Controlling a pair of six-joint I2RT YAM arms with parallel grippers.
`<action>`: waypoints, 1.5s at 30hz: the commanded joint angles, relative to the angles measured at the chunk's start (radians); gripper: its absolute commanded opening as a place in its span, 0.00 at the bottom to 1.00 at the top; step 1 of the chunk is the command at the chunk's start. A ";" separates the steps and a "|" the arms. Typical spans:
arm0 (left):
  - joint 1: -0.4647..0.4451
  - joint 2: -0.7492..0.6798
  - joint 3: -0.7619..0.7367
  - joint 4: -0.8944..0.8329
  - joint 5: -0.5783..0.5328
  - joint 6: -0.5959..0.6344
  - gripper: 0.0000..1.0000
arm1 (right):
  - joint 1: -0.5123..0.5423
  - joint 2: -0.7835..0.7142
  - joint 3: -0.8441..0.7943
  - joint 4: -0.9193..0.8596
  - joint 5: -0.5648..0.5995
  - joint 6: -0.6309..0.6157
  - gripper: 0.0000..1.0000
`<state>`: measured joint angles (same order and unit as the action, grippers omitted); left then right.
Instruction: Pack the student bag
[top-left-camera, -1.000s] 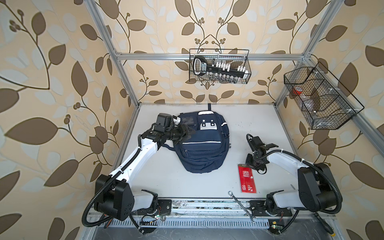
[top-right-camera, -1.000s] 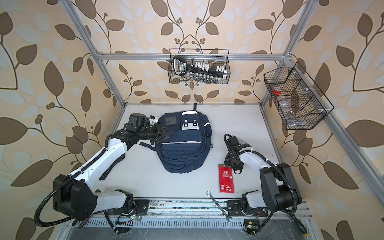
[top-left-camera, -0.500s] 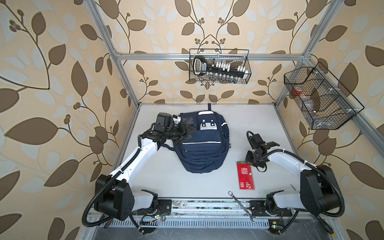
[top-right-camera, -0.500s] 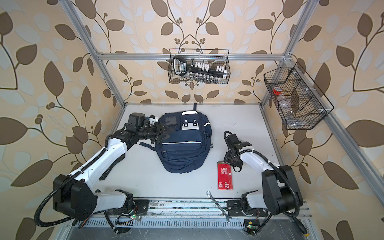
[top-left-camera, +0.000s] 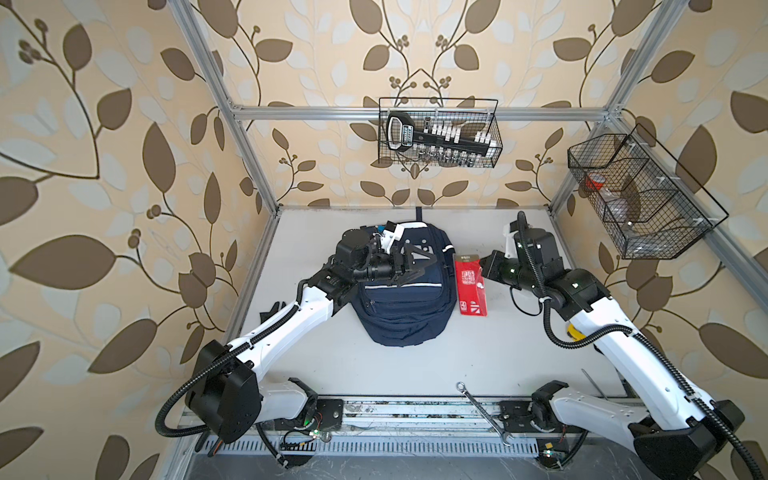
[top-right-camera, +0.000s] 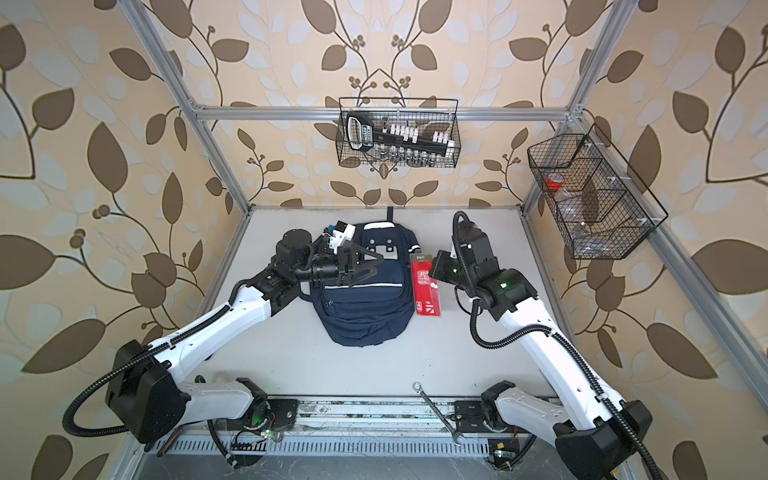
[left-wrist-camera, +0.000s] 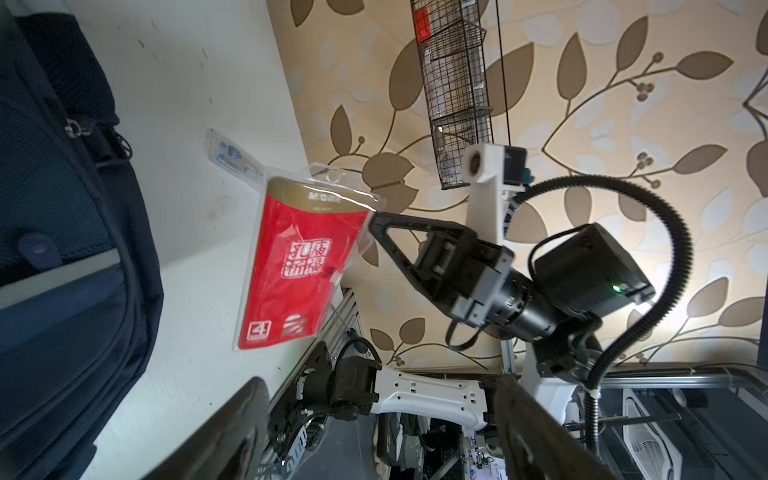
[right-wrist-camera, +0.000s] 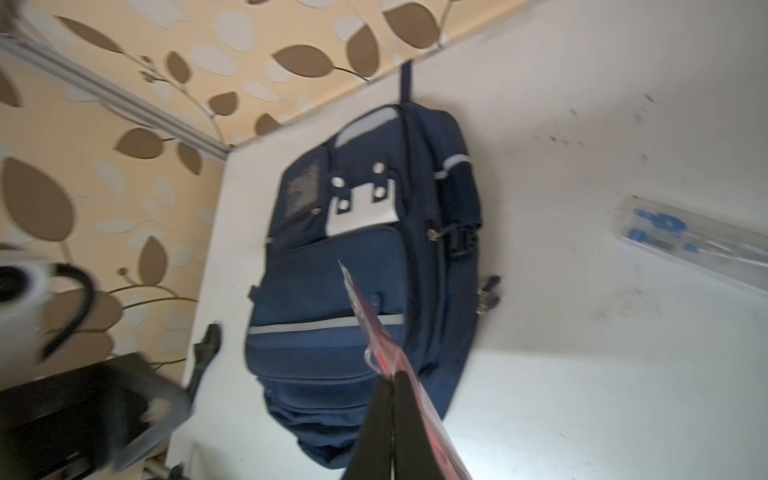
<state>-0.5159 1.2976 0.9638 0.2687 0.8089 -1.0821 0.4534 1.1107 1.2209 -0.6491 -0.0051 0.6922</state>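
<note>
The navy student bag (top-left-camera: 405, 307) lies flat toward the far edge of the desk (top-left-camera: 415, 365), with its long axis running far to near. Our left gripper (top-left-camera: 424, 266) hovers over it, jaws wide. Our right gripper (left-wrist-camera: 372, 220), jaws pinching a red packet (top-left-camera: 470, 286), hangs just beside the bag's right side.

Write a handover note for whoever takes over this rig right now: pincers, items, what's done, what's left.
Left pincer: open, hovering over the navy backpack.
Right pincer: shut on the red packet, held off the table beside the backpack.
Backpack: lying flat, no pocket visibly open.
Done: packet picked up.
To do: open a pocket, put the packet in; a clear blue-printed pack also lies on the table.
</note>
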 joint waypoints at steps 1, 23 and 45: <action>0.006 0.008 -0.007 0.301 0.030 -0.081 0.88 | 0.034 -0.006 0.091 0.081 -0.079 0.018 0.00; 0.007 0.040 0.026 0.516 0.070 -0.102 0.15 | 0.090 -0.025 0.086 0.314 -0.291 0.159 0.00; 0.074 0.108 0.046 0.649 0.344 -0.263 0.00 | -0.248 -0.126 -0.201 0.539 -1.098 0.005 0.71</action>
<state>-0.4488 1.4239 0.9634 0.7570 1.0248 -1.2865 0.2081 1.0096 1.1007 -0.2211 -0.7906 0.7216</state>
